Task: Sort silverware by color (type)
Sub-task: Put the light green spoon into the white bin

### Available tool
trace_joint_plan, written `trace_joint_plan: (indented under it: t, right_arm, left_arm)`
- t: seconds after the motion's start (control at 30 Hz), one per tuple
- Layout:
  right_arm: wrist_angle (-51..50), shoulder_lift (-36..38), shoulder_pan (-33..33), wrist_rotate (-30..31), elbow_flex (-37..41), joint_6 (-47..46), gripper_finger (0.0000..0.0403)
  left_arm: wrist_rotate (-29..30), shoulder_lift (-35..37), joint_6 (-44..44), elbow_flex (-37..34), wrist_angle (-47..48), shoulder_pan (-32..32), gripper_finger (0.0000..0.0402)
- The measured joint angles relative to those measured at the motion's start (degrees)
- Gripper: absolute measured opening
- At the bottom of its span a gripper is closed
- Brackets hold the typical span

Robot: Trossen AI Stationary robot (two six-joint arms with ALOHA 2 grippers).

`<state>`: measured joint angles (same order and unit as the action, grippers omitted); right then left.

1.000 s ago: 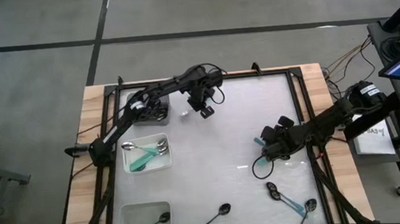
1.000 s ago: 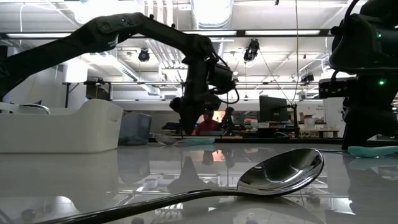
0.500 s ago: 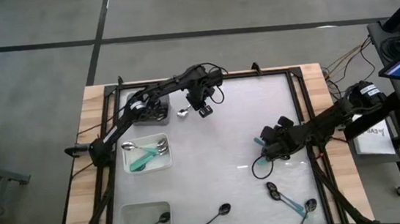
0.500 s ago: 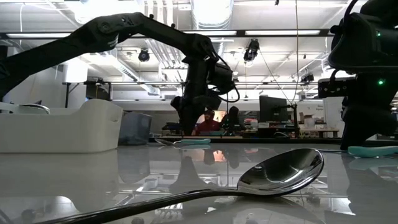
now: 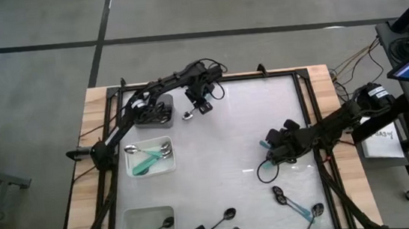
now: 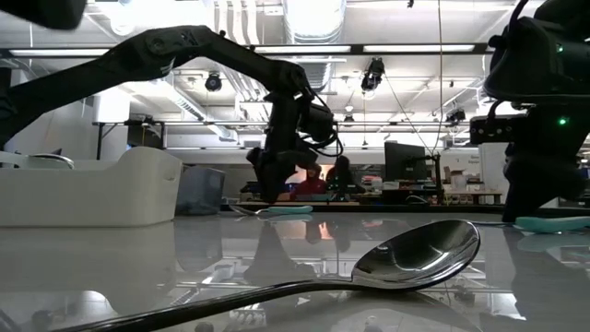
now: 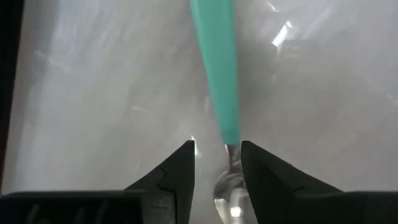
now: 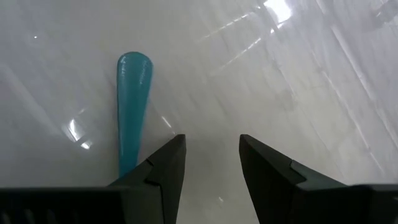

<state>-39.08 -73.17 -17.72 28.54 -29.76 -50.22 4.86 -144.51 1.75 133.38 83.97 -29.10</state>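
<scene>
Left gripper point(image 5: 198, 104) at table's far side, just beside grey bin point(image 5: 153, 114). Fingers point(image 7: 177, 171) parted, gripping nothing. Silver-bowled teal-handled spoon point(image 7: 222, 93) lies flat on the table point(image 5: 230, 142), its neck between the fingertips, nearer one finger. Right gripper point(image 5: 271, 153) low over another teal-handled spoon point(image 8: 132, 106), fingers apart; handle lies just outside one finger.

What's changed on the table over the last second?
The left gripper shifted slightly toward the table's far left, near the grey bin, over a silver-bowled teal spoon on the table, fingers open and not gripping it. The right gripper stayed over its teal-handled spoon. Bins and the other spoons lie unchanged.
</scene>
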Motion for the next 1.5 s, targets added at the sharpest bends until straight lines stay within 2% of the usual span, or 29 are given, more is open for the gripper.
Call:
trace_joint_plan:
  t: [0.47,0.57,0.77,1.23,1.5]
  right_arm:
    - [2.8,0.0,0.0,-0.1,0.0,-0.9,0.0146]
    - [4.3,0.0,0.0,-0.1,0.0,-0.9,0.0146]
    - [6.3,0.0,0.0,-0.1,0.0,-0.9,0.0146]
    - [6.6,0.0,0.0,0.0,0.0,-0.7,0.0146]
    - [6.8,0.0,0.0,0.1,0.7,-0.7,0.0146]
  left_arm:
    - [-0.8,-3.8,-6.2,-0.8,0.2,-0.7,0.0109]
    - [-2.8,-4.3,-6.1,-0.9,0.4,-1.3,0.0084]
    - [-3.0,-4.4,-4.8,-0.9,1.1,-1.4,0.0013]
    - [-2.1,-1.0,-3.6,0.8,3.3,-1.3,0.0008]
    - [-1.7,1.3,-2.2,0.8,4.4,1.5,0.0008]
